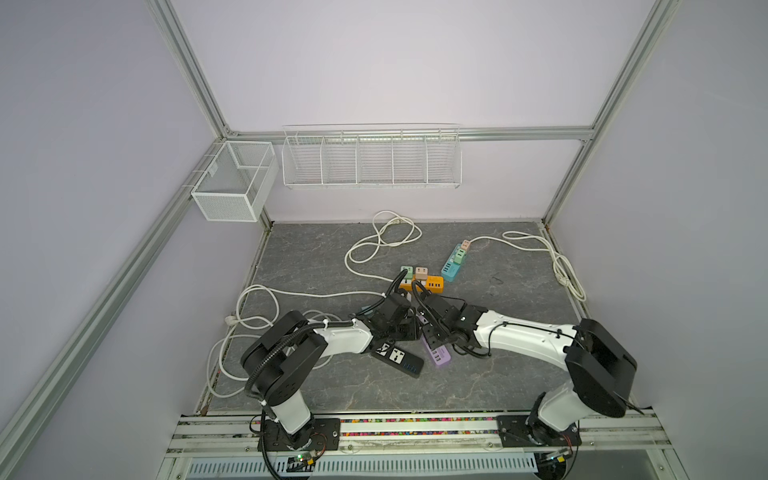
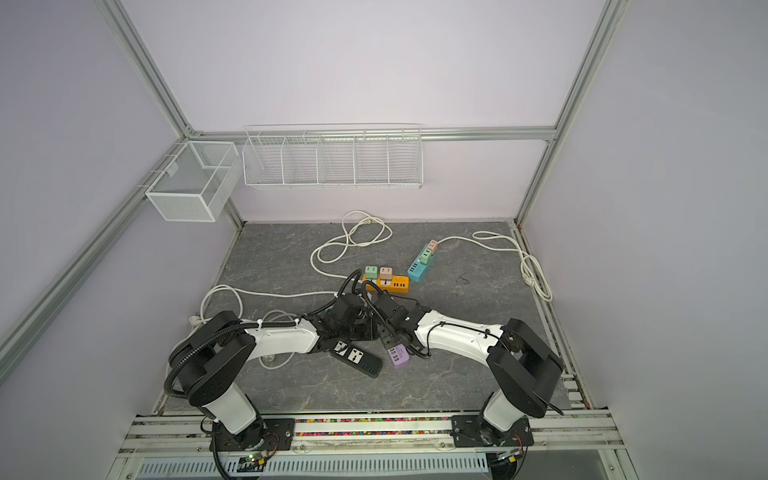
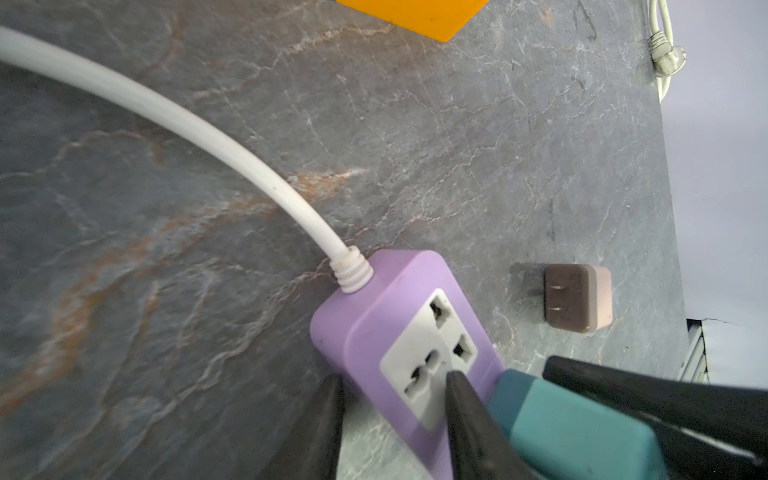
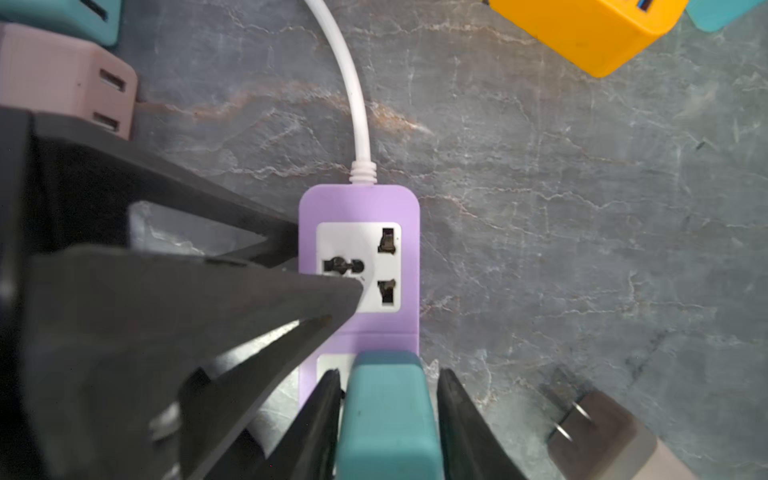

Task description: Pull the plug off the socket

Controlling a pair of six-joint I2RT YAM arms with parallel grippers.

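Currently the left gripper [image 3: 392,377] has its jaws narrowly apart, not clamped: one finger [image 3: 465,411] presses on a socket face of the strip [image 4: 359,203], the other rests against its long side. The purple strip lies flat on the table [image 4: 582,249] between both arms, with a white cord [image 4: 353,83] leaving one end. The teal plug [image 4: 386,419] sits over the next socket. The right gripper [image 4: 389,374] straddles the plug loosely, and a slim gap shows beside one finger. Prong seating: cannot tell.
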